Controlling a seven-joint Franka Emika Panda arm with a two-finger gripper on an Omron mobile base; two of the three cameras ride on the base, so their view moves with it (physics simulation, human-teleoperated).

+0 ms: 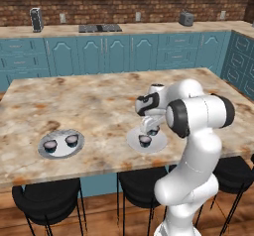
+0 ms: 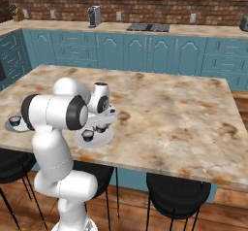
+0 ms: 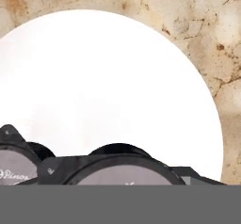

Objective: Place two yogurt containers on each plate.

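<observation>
your gripper (image 1: 153, 129) hangs right over the near plate (image 1: 159, 143), clamped on the fourth yogurt cup (image 3: 117, 169), so release straight down beside the seated cup (image 1: 144, 140).

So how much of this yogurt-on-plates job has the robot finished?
Mostly done, it seems. The far round grey-white plate already carries two small dark yogurt cups. The near plate holds one cup. The two-finger gripper sits low over that plate with the fourth cup between its fingers. Only letting go appears left.
</observation>
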